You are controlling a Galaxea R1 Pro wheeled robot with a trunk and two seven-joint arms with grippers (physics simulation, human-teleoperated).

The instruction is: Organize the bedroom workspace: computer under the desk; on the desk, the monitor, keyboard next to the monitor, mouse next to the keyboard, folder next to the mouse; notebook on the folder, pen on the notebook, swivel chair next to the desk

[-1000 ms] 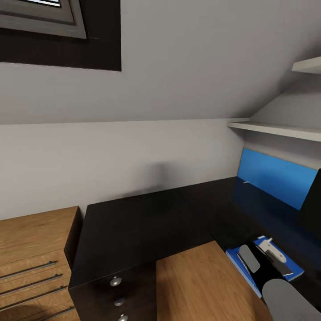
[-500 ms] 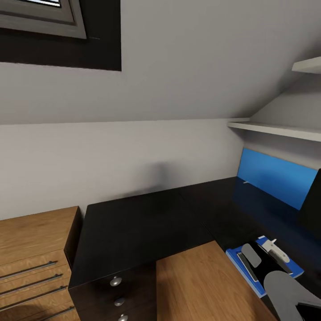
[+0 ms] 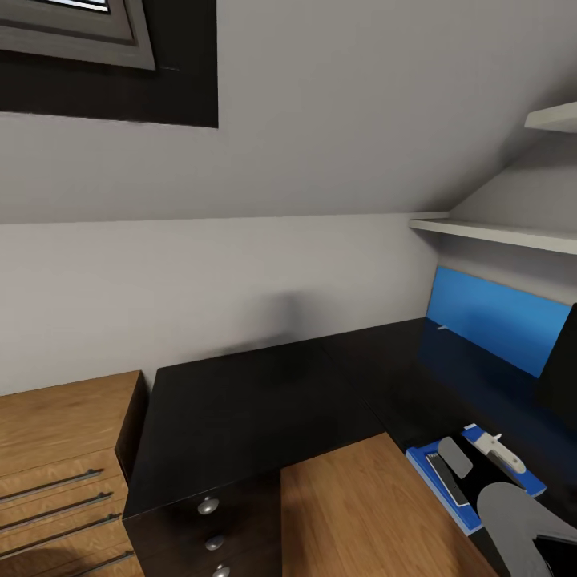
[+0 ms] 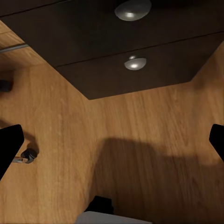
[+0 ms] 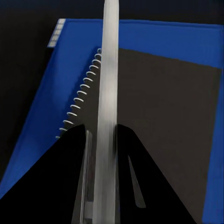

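**Pen held over the notebook at the right end of the desk**

Your right gripper (image 5: 105,154) is closed on the pen (image 5: 108,93): in the right wrist view the slim white stick runs straight out between the two dark fingers (image 5: 70,172), clamped on both sides. Below it lies the dark-grey notebook (image 5: 172,121), its wire spiral along one edge, resting on the blue folder (image 5: 51,107), which shows as a border around it. Whether the pen tip touches the notebook, you cannot tell.

In the head view the same stack sits at the lower right: the folder (image 3: 427,469) lies flat on the black surface of the desk (image 3: 248,409), near its front edge, with the notebook (image 3: 469,473) on top and your right gripper (image 3: 474,454) over it, the pen (image 3: 505,454) showing white beside it.

Your left gripper (image 4: 112,147) hangs wide open with nothing in it, its dark fingertips (image 4: 9,142) at the two sides of the left wrist view, over the wood floor (image 4: 140,154) in front of the drawer unit (image 4: 140,70) with its round silver knobs. A light wooden dresser (image 3: 56,449) stands just beside the desk.
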